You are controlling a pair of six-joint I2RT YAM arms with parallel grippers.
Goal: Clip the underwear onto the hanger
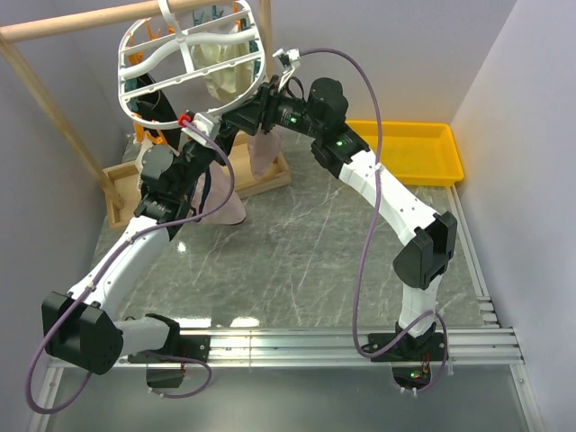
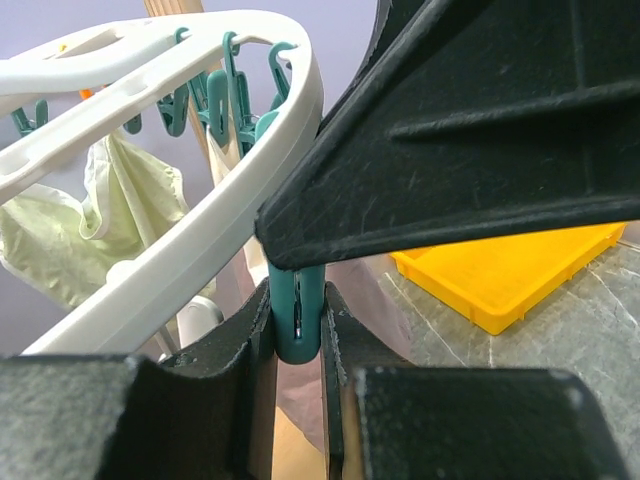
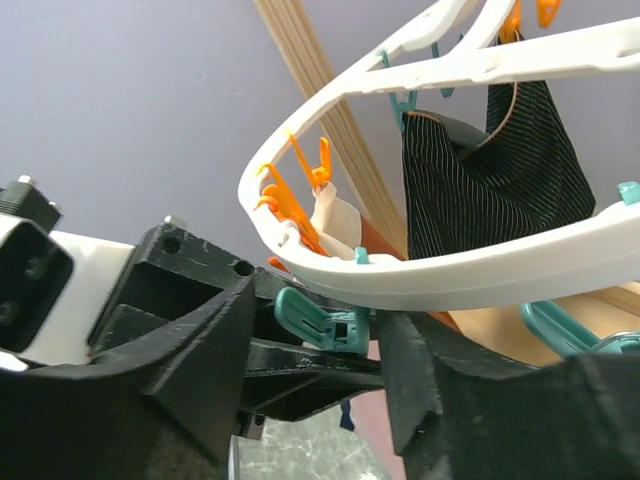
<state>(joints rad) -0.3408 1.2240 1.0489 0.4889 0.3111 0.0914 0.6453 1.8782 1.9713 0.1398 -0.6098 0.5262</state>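
Got the left gripper (image 2: 297, 335) pinched narrow on a teal clothespin (image 2: 297, 300) hanging right under the white hanger (image 2: 200, 235) rim. Seeing the right gripper (image 3: 315, 345) with jaws parted, a teal peg (image 3: 318, 322) sitting in the gap, can't tell if touching. Spotted the pale pink underwear (image 1: 264, 155) dangling just below that gripper, under the hanger.

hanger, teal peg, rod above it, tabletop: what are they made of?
hanger: white plastic by the look, with smooth moulded bars and a slight sheen.
teal peg: plastic too, with moulded ribs.
rod: bare wood, visible grain, matte.
tabletop: grey with white veins and some glare. Could be stone or printed laminate, can't tell.
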